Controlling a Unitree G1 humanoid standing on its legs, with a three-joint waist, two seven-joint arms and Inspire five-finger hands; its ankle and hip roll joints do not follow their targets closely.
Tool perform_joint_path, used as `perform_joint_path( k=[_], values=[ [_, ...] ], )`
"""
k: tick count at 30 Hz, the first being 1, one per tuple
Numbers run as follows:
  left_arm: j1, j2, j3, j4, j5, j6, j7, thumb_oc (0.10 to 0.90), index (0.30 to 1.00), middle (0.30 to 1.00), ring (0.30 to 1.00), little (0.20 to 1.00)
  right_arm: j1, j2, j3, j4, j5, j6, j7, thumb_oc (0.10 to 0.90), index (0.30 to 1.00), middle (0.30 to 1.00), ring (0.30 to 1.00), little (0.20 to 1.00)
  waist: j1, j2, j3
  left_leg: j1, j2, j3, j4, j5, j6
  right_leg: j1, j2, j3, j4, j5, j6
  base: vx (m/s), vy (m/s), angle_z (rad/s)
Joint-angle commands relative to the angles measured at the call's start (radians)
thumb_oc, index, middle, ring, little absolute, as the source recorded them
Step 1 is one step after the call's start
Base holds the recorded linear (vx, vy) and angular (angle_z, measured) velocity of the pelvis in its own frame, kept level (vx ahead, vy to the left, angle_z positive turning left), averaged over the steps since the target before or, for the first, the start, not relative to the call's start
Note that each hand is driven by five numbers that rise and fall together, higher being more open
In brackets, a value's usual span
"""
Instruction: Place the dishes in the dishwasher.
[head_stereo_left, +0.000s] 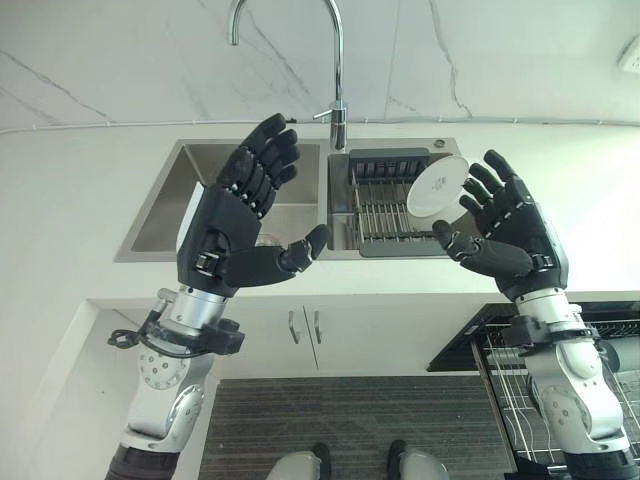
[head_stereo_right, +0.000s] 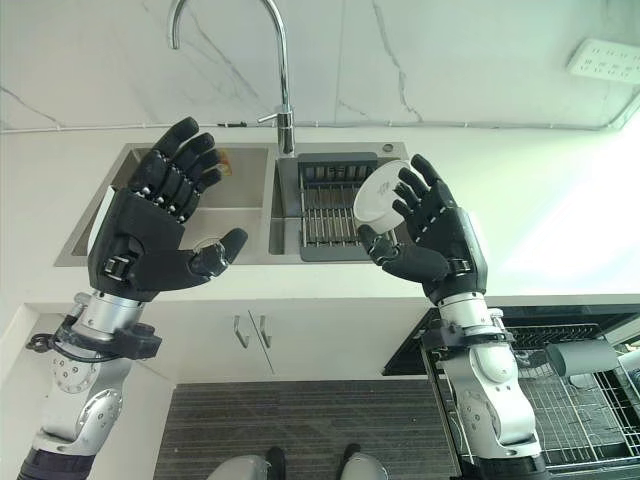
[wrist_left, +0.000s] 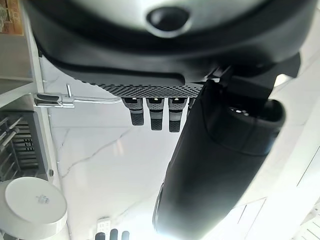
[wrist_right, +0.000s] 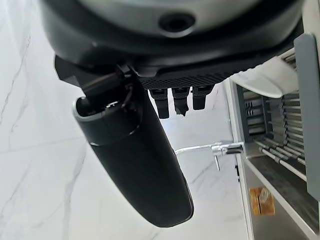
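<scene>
Just beyond the splayed, empty right hand (head_stereo_left: 515, 235) — a white bowl (head_stereo_left: 436, 186) in the rack (head_stereo_left: 385, 205).

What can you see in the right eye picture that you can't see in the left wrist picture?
Right eye view alone: the whole right hand, open beside the white dish; the two-basin sink; the cabinet doors under the counter; and the open dishwasher rack at the lower right.

Left wrist view alone: a close look along the left hand, its thumb big and dark, fingers straight.

Both: the left hand, the faucet, the white dish standing in the dark drying rack, and the marble wall.
</scene>
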Motion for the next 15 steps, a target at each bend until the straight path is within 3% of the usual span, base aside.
perform_joint_path(
  k=[1, 2, 3, 4, 5, 6, 11, 15],
  values=[
    [-0.073, 0.026, 0.042, -0.085, 0.037, -0.120, -0.018, 0.800, 0.900, 0.900, 0.900, 0.900, -0.098, -0.008, -0.064, -0.033, -0.021, -0.150, -0.074, 0.800, 0.900, 0.900, 0.900, 0.900, 0.004, 0.007, -0.026, 0.030, 0.030, -0.070, -0.010, -0.114, -0.013, 0.083, 0.043, -0.046, -0.023, -0.041, 0.059, 0.12, 0.126, -0.01],
    [-0.063, 0.036, 0.045, -0.084, 0.038, -0.116, -0.025, 0.800, 0.900, 0.900, 0.900, 0.900, -0.098, -0.001, -0.079, -0.016, -0.006, -0.174, -0.096, 0.800, 0.900, 0.900, 0.900, 0.900, 0.006, 0.020, -0.021, 0.031, 0.035, -0.088, -0.010, -0.111, 0.004, 0.119, 0.070, -0.054, -0.023, 0.017, 0.055, 0.14, 0.050, 0.01],
    [-0.054, 0.028, 0.044, -0.068, 0.059, -0.128, -0.024, 0.800, 0.900, 0.900, 0.900, 0.900, -0.103, 0.022, -0.090, 0.008, 0.003, -0.194, -0.100, 0.800, 0.900, 0.900, 0.900, 0.900, 0.000, 0.019, -0.007, 0.034, 0.035, -0.094, -0.010, -0.106, 0.008, 0.093, 0.081, -0.016, 0.003, 0.047, 0.040, 0.13, -0.009, -0.03],
    [-0.056, 0.029, 0.041, -0.063, 0.065, -0.132, -0.018, 0.800, 0.900, 0.900, 0.900, 0.900, -0.105, 0.028, -0.089, 0.014, 0.004, -0.203, -0.102, 0.800, 0.900, 0.900, 0.900, 0.900, 0.000, 0.017, -0.003, 0.033, 0.036, -0.094, -0.010, -0.102, 0.005, 0.092, 0.082, -0.010, -0.023, 0.045, 0.037, 0.07, -0.221, -0.05],
    [-0.072, 0.046, 0.039, -0.056, 0.057, -0.136, 0.009, 0.800, 0.900, 0.900, 0.900, 0.900, -0.099, 0.032, -0.094, 0.020, 0.018, -0.225, -0.094, 0.800, 0.900, 0.900, 0.900, 0.900, 0.004, -0.013, 0.011, 0.033, 0.018, -0.092, -0.010, -0.103, -0.002, 0.030, 0.030, 0.009, -0.023, 0.011, 0.045, 0.06, -0.242, -0.16],
    [-0.078, 0.053, 0.036, -0.056, 0.064, -0.138, 0.032, 0.800, 0.900, 0.900, 0.900, 0.900, -0.100, 0.032, -0.095, 0.018, 0.030, -0.229, -0.093, 0.800, 0.900, 0.900, 0.900, 0.900, -0.002, -0.018, 0.015, 0.035, 0.020, -0.091, -0.010, -0.100, -0.004, 0.019, 0.033, 0.025, -0.023, 0.014, 0.052, 0.06, -0.292, -0.09],
    [-0.088, 0.045, 0.043, -0.078, 0.038, -0.123, 0.059, 0.800, 0.900, 0.900, 0.900, 0.900, -0.153, 0.005, -0.105, 0.016, 0.098, -0.203, -0.086, 0.800, 0.900, 0.900, 0.900, 0.900, 0.009, -0.021, -0.015, 0.035, 0.056, -0.021, -0.010, -0.109, -0.032, 0.013, 0.033, 0.016, -0.023, -0.063, 0.051, 0.09, -0.190, -0.05],
    [-0.076, 0.029, 0.040, -0.094, 0.118, -0.113, 0.059, 0.800, 0.900, 0.900, 0.900, 0.900, -0.168, -0.001, -0.095, -0.019, 0.103, -0.177, -0.091, 0.800, 0.900, 0.900, 0.900, 0.900, 0.007, -0.011, -0.043, 0.045, 0.082, 0.021, -0.010, -0.121, -0.047, 0.015, 0.041, 0.023, -0.023, -0.085, 0.038, 0.09, -0.086, -0.08]
  ],
)
